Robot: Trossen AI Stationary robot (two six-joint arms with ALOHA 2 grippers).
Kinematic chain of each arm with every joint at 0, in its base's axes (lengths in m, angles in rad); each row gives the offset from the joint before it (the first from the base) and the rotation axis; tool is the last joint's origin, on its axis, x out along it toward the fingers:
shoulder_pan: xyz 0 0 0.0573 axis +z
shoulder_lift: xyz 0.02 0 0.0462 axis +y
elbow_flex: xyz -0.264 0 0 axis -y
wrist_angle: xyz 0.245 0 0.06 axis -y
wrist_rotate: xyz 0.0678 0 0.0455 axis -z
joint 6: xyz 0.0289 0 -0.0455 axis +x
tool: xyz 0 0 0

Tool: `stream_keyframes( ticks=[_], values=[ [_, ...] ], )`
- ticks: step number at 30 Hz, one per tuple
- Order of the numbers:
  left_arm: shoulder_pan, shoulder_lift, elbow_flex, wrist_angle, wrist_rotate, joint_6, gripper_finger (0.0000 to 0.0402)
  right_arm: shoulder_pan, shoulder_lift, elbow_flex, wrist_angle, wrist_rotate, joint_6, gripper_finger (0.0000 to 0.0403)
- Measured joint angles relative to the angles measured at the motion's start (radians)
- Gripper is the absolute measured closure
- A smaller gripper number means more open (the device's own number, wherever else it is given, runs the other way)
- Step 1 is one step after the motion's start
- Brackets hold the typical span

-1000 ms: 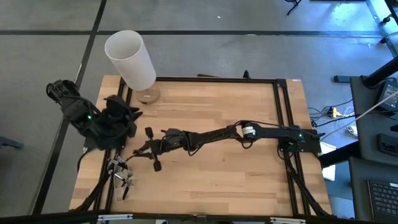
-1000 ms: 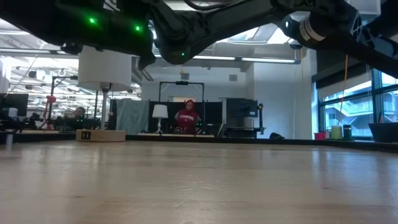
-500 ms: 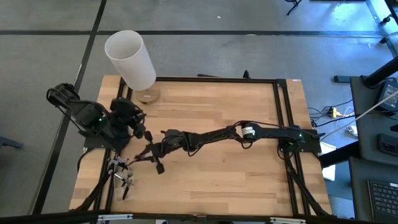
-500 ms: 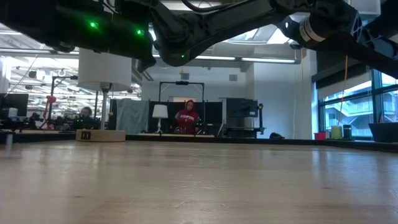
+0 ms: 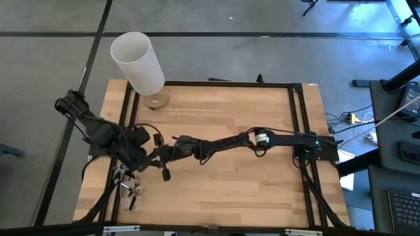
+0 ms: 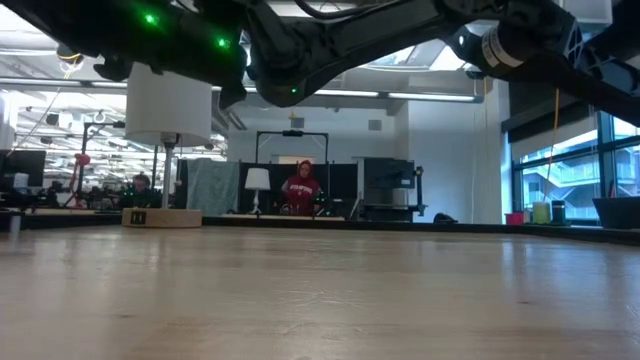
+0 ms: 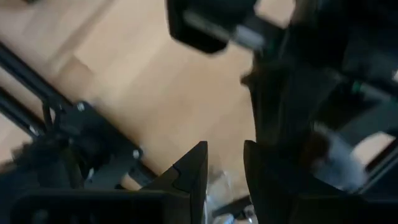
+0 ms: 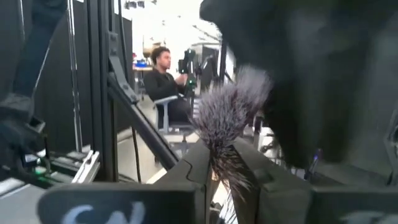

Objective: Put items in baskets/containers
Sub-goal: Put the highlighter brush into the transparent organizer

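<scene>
Two dark arms meet over the left part of the wooden table (image 5: 230, 111). From the right side, the right arm stretches far across, and its right gripper (image 8: 219, 163) is closed on a makeup brush (image 8: 229, 124); that arm's wrist view shows the grey, fluffy tuft standing up between the two fingers, which press it from both sides. Overhead, the right gripper is near the table's left edge. Coming in from the left edge, the left gripper (image 7: 224, 163) is just beside the right one; its fingers stand a little apart with bare wood showing through the gap, gripping nothing. More brushes (image 5: 128, 188) lie in a small cluster at the near left edge. At the far left corner stands a tall white cylinder (image 5: 138, 62).
</scene>
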Motion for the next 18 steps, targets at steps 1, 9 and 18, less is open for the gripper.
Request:
stream_keyframes(
  ticks=[1, 9, 18],
  values=[
    [-0.01, 0.005, 0.0, 0.0, 0.01, -0.013, 0.0304, 0.0, 0.0, 0.0, 0.01, 0.001, 0.006, 0.0363],
    [-0.105, 0.015, 0.0, -0.006, 0.048, -0.116, 0.0303, 0.003, 0.0, 0.0, 0.023, 0.041, 0.03, 0.0363],
    [-0.229, 0.015, 0.0, 0.002, 0.134, -0.237, 0.0303, 0.002, 0.0, 0.0, 0.045, 0.123, 0.087, 0.0363]
  ],
)
